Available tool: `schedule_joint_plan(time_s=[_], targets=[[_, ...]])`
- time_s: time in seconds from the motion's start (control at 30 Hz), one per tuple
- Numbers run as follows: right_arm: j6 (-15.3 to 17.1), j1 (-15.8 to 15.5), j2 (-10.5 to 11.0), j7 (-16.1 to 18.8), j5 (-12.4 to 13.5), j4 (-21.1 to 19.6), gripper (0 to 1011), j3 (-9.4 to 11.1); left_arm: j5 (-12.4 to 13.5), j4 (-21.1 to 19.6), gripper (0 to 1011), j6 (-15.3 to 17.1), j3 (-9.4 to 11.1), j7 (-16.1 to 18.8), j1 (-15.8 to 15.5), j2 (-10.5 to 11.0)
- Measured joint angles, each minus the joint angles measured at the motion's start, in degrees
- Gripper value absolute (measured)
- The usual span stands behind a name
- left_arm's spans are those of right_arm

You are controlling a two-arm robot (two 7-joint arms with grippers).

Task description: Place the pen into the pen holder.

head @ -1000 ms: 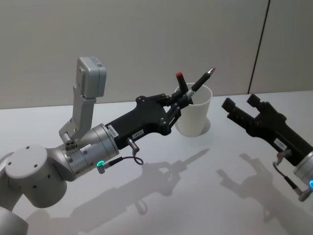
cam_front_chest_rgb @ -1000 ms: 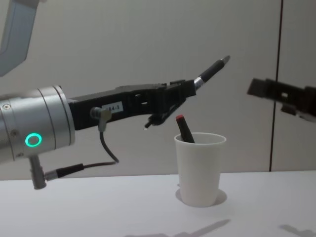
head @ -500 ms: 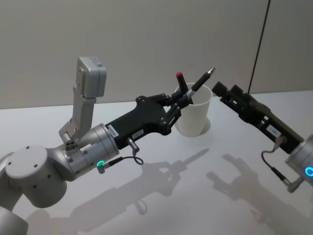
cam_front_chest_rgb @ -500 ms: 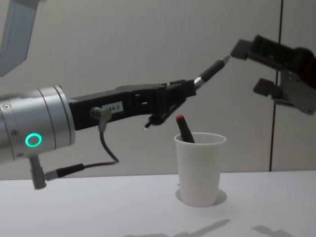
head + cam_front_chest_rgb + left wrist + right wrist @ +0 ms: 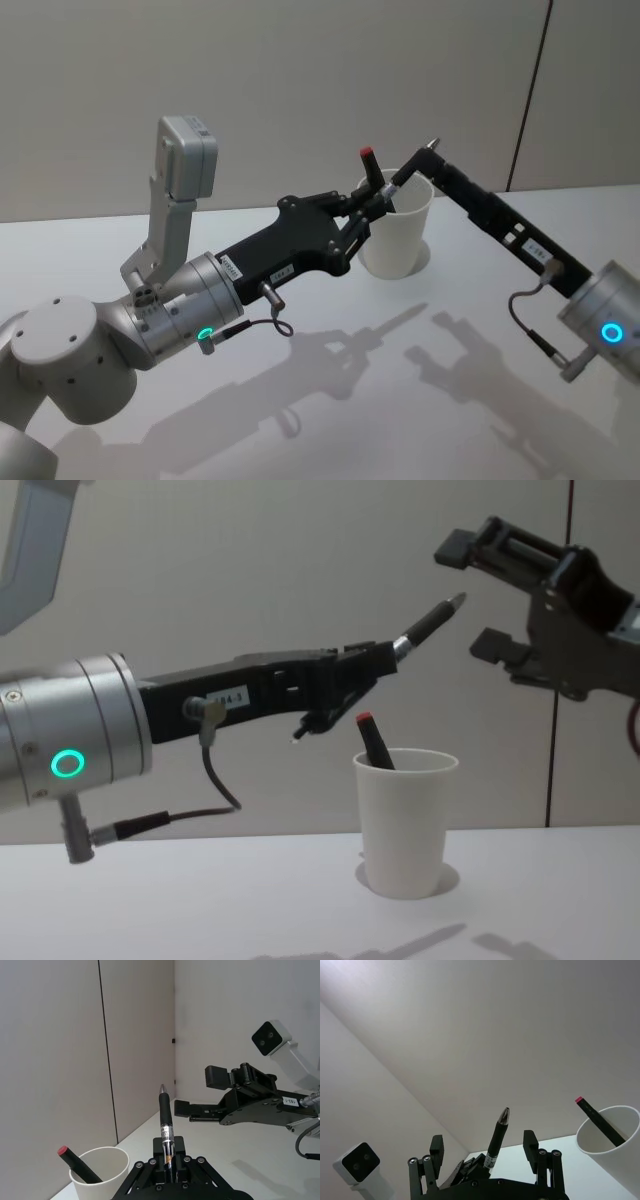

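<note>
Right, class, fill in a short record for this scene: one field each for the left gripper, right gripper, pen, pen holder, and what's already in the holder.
left gripper: shut on the pen, raised near the holder's rim
right gripper: open, one finger above and one below the pen's tip, not touching it
pen: tilted, tip pointing upward, outside the holder
pen holder: white paper cup, upright on the table
in the holder: a red-capped marker, leaning

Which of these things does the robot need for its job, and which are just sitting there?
For the job: the pen, clamped in the left gripper; the open right gripper by its tip; the pen holder.
Just there: the red-capped pen in the pen holder; the table.
</note>
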Motion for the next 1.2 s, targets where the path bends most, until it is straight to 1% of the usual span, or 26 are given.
schedule_joint_plan(time_s=[0.23,0.63,1.2], targets=[[0.5,0.7,-1.3,-1.8,0.9,0.9,1001,-1.2,0.0,0.0,121,0.0,0.0,0.0,0.0,0.0],[0.3,2.0,-3.0,-2.8,0.5,2.9,1001,-3.0,0.0,0.0,121,0.0,0.0,0.0,0.0,0.0],[-2.9,3.5,-4.7,-3.2,0.0,5.1,1001,-4.4,0.0,0.0,121,0.0,0.0,0.0,0.0,0.0]])
